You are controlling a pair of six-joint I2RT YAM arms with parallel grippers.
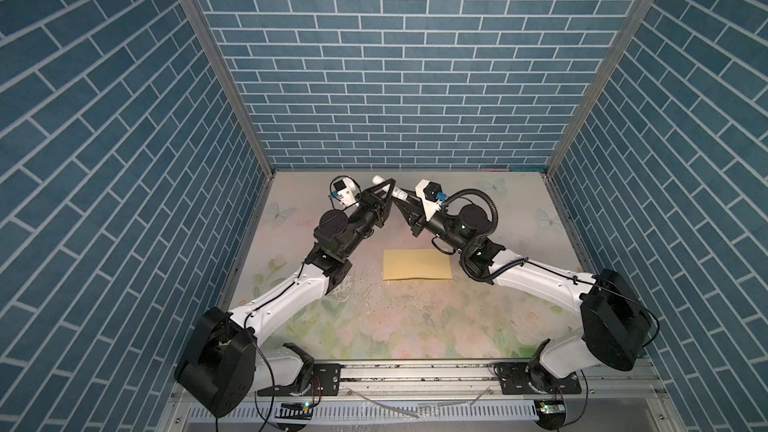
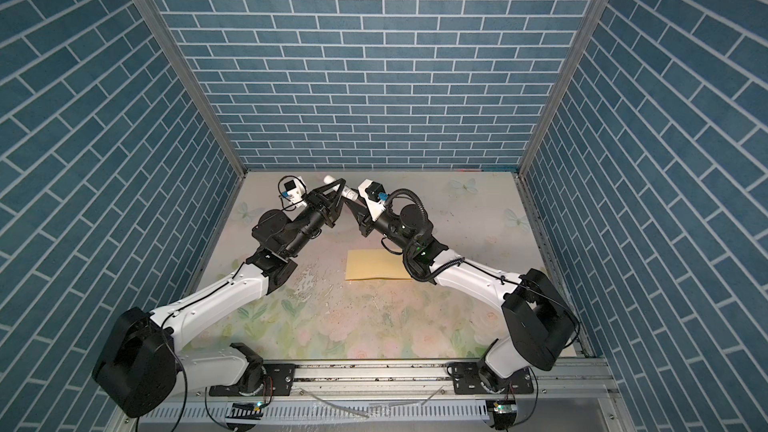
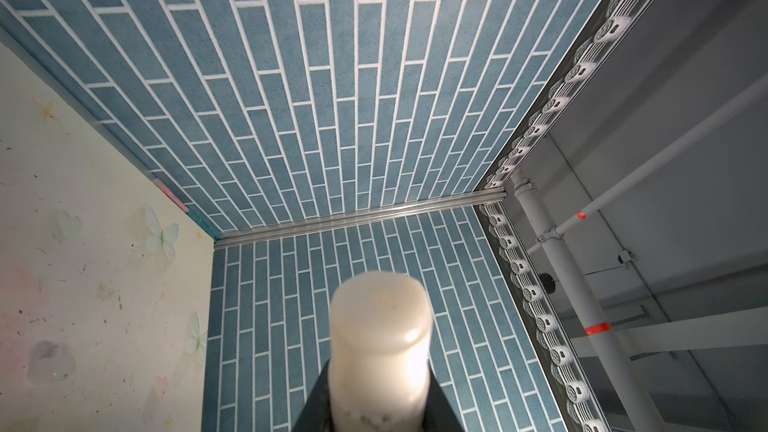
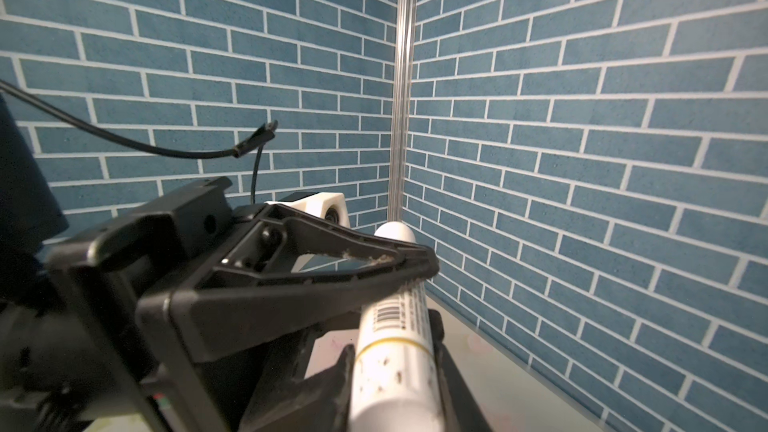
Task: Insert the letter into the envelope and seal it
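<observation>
Both grippers meet on one glue stick [image 4: 395,326], raised above the far part of the desk [image 1: 519,218]. The left gripper [image 1: 390,184] is pinched partway closed on the stick's upper length, just below the rounded white end that fills the left wrist view. The right gripper [image 4: 395,351] takes the labelled lower barrel. Its black fingers flank the barrel closely in the right wrist view and seem to press on it, though actual contact is hard to confirm from that angle.

The stick's long axis runs from the right gripper straight through the left gripper, slanting upward and away from the arm bases. Any pull to part cap from barrel would, I judge, have to follow that line, with the grippers drawing apart along it rather than sideways.

The envelope [image 1: 417,264] lies flat on the desk, below and behind both grippers on the side of the arm bases, well apart from either set of fingertips. Its long axis runs across the desk, from one arm's side to the other. It sits closer to the right gripper, with one short end just beside the right arm's forearm, so that arm has the shorter way back down to it.

The letter shows in no view; I take it to be inside the envelope. Whether the flap is stuck down I cannot tell.
</observation>
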